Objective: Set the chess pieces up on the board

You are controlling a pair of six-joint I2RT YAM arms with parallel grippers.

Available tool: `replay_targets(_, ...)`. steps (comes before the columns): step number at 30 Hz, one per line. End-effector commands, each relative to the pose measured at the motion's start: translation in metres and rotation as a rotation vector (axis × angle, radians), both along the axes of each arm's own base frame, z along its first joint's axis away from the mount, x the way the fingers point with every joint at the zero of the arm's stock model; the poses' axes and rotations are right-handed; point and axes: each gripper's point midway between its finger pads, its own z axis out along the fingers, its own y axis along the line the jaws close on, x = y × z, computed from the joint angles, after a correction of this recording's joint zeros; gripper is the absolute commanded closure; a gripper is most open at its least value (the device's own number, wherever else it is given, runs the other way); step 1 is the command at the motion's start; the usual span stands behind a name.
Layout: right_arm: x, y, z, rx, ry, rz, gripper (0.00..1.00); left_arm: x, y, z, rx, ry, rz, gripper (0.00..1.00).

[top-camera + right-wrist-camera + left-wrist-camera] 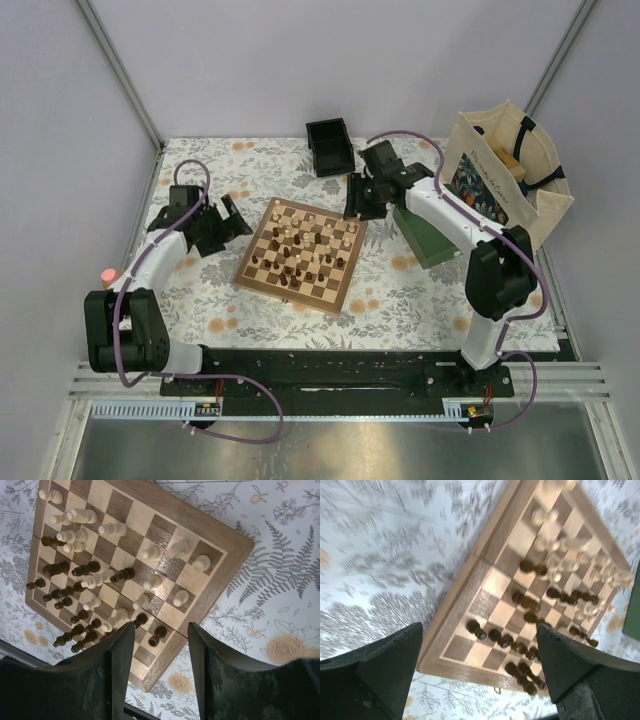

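Note:
The board [244,268] lies mid-table, with pale and dark chess pieces [305,250] scattered over its squares. My left gripper [236,222] is open and empty, just left of the board. In the left wrist view it [480,672] hangs over the board's [472,580] near corner, with dark pieces [476,629] below it and pale pieces [555,560] farther off. My right gripper [357,207] is open and empty at the board's far right corner. In the right wrist view it [161,636] hovers above a dark piece [158,635] near the board's [220,580] edge.
A small black box [330,146] sits behind the board. A green tray [425,240] lies to the board's right under the right arm, and a cloth tote bag [505,175] stands at the far right. A small pink object [108,274] lies at the left table edge.

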Motion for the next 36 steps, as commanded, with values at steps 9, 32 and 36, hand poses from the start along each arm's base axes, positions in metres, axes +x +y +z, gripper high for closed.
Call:
replay_targets(9,0.018,0.049,-0.005,-0.126,-0.046,0.076,0.45,0.019,0.054,0.09,0.341,-0.242,0.012,0.01)
replay_targets(32,0.039,0.094,-0.021,-0.178,-0.049,0.157,0.48,0.019,0.056,0.08,0.353,-0.216,0.0,0.01)
replay_targets(36,0.048,0.104,-0.02,-0.173,-0.058,0.173,0.48,0.02,0.056,0.08,0.355,-0.213,0.0,0.01)
